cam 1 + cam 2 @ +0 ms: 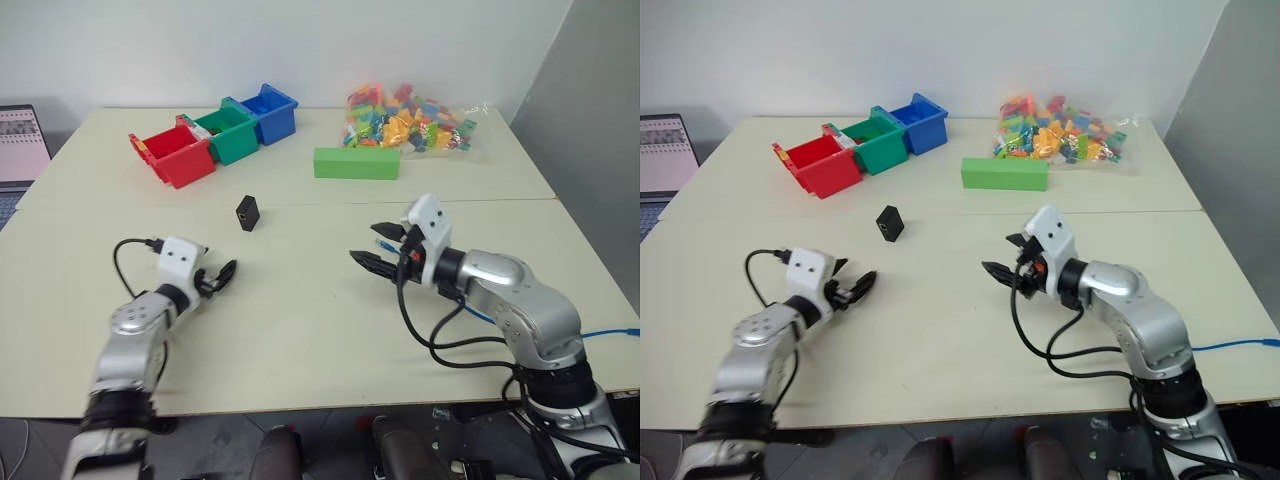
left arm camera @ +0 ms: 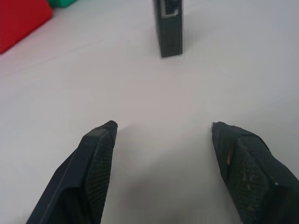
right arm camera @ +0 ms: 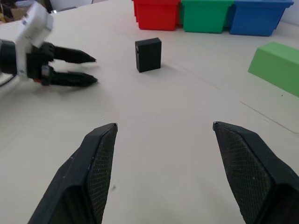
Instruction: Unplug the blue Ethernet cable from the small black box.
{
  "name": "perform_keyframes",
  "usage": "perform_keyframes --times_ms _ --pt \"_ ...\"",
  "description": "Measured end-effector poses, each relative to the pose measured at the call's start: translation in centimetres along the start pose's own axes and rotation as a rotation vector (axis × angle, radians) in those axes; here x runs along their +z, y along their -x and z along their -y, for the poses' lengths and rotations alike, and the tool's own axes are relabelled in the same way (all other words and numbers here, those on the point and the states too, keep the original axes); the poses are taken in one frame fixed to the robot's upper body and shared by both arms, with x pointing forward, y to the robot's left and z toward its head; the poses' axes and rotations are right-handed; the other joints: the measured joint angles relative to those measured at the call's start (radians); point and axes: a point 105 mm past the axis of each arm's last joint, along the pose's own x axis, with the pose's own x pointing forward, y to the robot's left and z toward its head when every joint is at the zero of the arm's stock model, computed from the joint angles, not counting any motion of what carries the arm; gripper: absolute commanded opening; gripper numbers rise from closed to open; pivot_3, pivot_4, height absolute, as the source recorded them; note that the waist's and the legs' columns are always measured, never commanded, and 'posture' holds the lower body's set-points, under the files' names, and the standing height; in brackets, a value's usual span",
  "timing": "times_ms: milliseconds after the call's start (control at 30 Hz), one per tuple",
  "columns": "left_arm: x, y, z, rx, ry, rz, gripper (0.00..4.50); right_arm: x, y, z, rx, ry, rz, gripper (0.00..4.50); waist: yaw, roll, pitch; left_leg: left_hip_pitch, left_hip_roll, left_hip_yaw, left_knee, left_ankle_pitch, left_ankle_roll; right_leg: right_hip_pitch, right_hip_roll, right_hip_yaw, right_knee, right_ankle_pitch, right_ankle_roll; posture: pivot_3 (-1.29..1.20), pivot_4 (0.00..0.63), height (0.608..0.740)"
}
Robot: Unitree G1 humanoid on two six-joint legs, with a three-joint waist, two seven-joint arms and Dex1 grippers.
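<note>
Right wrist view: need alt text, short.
A small matte-black plastic box stands on the beige table, no cable in it, beyond the right gripper and its open black fingers. The left gripper hovers open beside it; red, green and blue bins and a green block lie behind.

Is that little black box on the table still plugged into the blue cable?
Unplugged. The small black box stands alone on the table, nothing in its port, while the blue Ethernet cable trails off by the right arm.

Small black box (image 1: 247, 213) upright on the table (image 1: 300, 330), apart from both open-jawed grippers, left gripper (image 1: 222, 277), right gripper (image 1: 377, 247).
</note>
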Motion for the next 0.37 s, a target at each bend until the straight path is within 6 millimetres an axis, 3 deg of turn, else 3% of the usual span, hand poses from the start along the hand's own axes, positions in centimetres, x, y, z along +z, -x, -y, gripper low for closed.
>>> perform_keyframes --times_ms 167,367 --pt "3.3 4.2 -1.6 -0.095 -0.038 0.009 3.44 0.0 2.6 0.7 0.07 0.039 0.004 3.47 0.013 0.0 0.0 0.0 -0.001 0.001 0.001 0.0 0.0 0.001 -0.001 0.0 -0.001 -0.001 0.001 0.0 0.15 0.74" --pt "4.9 6.2 -2.2 -0.172 -0.016 -0.002 3.44 0.4 4.6 1.4 0.134 0.031 -0.003 3.47 0.013 0.0 0.001 0.0 0.0 0.001 0.0 0.0 0.0 0.001 -0.001 0.0 -0.002 -0.001 0.001 0.0 0.15 0.74"
